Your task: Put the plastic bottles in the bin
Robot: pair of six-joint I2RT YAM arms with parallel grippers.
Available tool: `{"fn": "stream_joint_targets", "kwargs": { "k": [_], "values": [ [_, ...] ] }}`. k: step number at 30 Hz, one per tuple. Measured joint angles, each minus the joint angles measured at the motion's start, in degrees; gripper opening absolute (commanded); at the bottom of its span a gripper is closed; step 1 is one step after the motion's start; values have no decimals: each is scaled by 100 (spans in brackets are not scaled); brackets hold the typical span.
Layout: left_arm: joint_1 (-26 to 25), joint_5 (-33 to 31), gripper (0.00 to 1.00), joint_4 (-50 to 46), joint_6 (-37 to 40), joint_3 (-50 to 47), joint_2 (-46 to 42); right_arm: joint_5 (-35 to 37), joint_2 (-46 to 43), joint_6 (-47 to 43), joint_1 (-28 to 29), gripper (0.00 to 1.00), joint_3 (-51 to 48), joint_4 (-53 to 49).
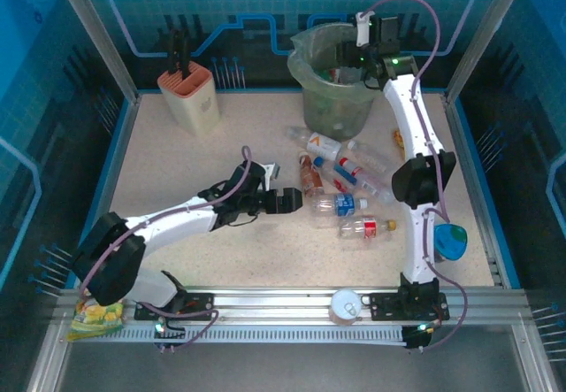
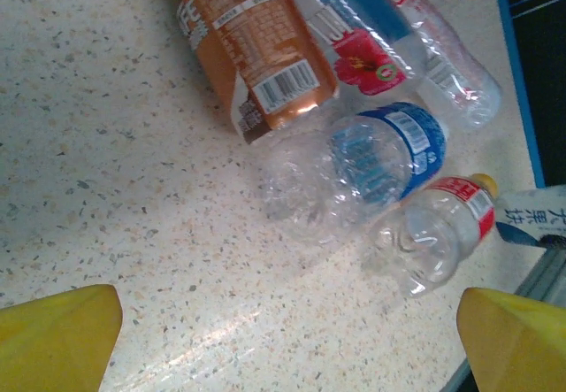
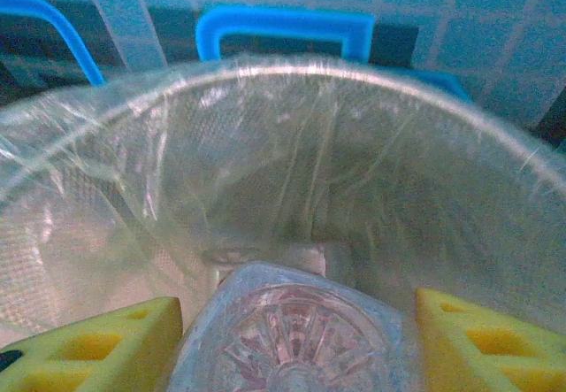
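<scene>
Top external: right arm outstretched, end effector over bin (apparently gripping bottle).

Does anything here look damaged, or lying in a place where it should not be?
Yes. The clear bottle with the blue label is crushed, its walls dented. A yellow snack bag lies off the table, on the metal rail at the near left corner.

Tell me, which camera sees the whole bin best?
The top external view: the bin shows there from rim to base, at the far side of the table. The right wrist view looks into it from close up, showing just its bag-lined inner wall behind a clear bottle.
</scene>
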Motion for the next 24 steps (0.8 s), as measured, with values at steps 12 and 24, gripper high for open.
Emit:
{"fn": "stream_joint_targets", "kwargs": {
  "k": [12, 24],
  "values": [
    [0, -52, 98, -105, -74, 861, 907, -197, 186, 87, -2, 68, -107, -216],
    [2, -39, 98, -116, -225, 1119, 1290, -289, 111, 26, -2, 88, 118, -529]
  ]
}}
